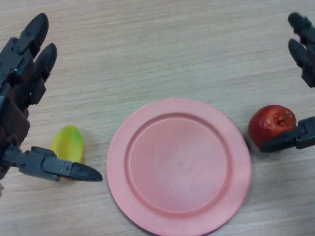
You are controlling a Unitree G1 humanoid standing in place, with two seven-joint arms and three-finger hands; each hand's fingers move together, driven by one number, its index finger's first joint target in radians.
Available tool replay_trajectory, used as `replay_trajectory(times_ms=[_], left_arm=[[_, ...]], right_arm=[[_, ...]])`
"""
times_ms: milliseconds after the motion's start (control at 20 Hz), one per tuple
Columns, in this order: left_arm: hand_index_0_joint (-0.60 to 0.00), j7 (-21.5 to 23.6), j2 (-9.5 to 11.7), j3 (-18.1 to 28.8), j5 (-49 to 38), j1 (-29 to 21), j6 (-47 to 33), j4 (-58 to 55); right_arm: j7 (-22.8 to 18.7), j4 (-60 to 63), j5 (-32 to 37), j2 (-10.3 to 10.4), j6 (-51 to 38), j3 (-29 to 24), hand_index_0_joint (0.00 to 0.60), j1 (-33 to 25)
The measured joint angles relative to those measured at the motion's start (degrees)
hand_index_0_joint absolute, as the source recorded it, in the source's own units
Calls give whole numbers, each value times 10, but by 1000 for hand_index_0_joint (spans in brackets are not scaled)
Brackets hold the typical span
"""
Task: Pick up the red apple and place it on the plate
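A red apple (270,123) lies on the wooden table just right of a pink plate (147,201), stem dimple facing up. My right hand (304,51) is at the right edge, open, with its fingers straight above and behind the apple and its thumb (290,140) held above the apple's near side. My left hand (22,73) is open at the left edge, away from the apple, with its thumb (59,167) stretched out in front of a yellow-green fruit.
A yellow-green fruit (69,142) lies on the table left of the plate, just behind my left thumb. Bare wood table (162,44) stretches behind the plate.
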Motion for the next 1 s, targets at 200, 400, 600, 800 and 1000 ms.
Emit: replay_trajectory(times_ms=[200,400,600,800,1000], left_arm=[[0,0,-3,0,3,8,-30,3],[0,0,-4,-1,18,13,-31,3],[0,0,-5,0,19,17,-34,3],[0,0,-6,6,18,19,-37,3],[0,1,-6,13,17,19,-38,1]], right_arm=[[0,139,-37,-2,-66,23,0,-10],[0,201,-91,-2,-101,38,299,-20],[-54,292,-244,-18,-231,46,600,-41],[-42,170,-240,-15,-204,47,600,-29],[19,-8,-192,53,-80,109,600,0]])
